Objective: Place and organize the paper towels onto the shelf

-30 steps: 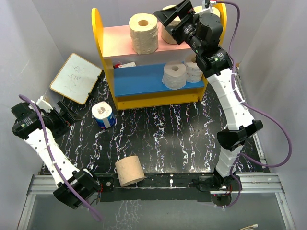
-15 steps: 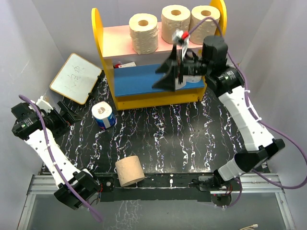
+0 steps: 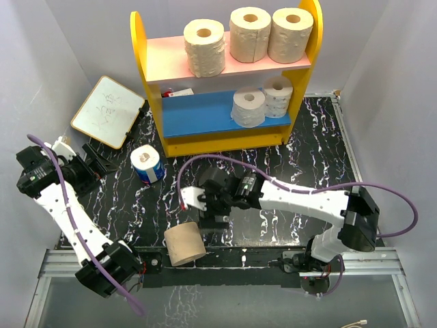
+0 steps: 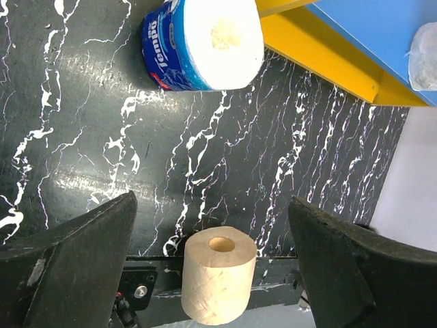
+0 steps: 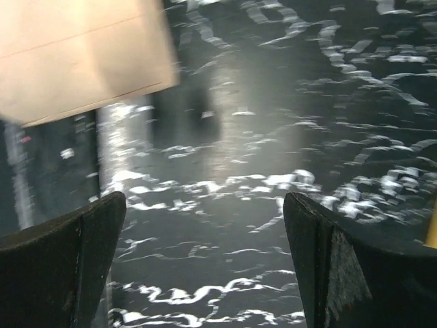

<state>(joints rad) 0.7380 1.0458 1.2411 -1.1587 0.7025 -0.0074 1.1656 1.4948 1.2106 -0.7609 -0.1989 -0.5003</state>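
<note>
The shelf (image 3: 154, 111) stands at the back. Three tan paper towel rolls (image 3: 250, 34) stand on its pink upper board and two white rolls (image 3: 249, 107) on its blue lower board. A blue-wrapped roll (image 3: 147, 164) stands on the table left of the shelf and also shows in the left wrist view (image 4: 205, 44). A tan roll (image 3: 184, 244) lies at the near edge, seen too by the left wrist (image 4: 218, 273) and the right wrist (image 5: 82, 55). My right gripper (image 3: 207, 213) (image 5: 205, 198) is open and empty, low over the table just behind this roll. My left gripper (image 3: 89, 167) (image 4: 212, 198) is open and empty at the far left.
A whiteboard (image 3: 108, 111) lies tilted at the back left. A small red-and-white item (image 3: 179, 91) lies on the blue board's left end. The metal rail (image 3: 239, 260) with the arm bases runs along the near edge. White walls close in both sides.
My right arm has let go of a tan roll on the pink board and swung down to the table beside the tan roll at the near edge. The left arm has not moved.
</note>
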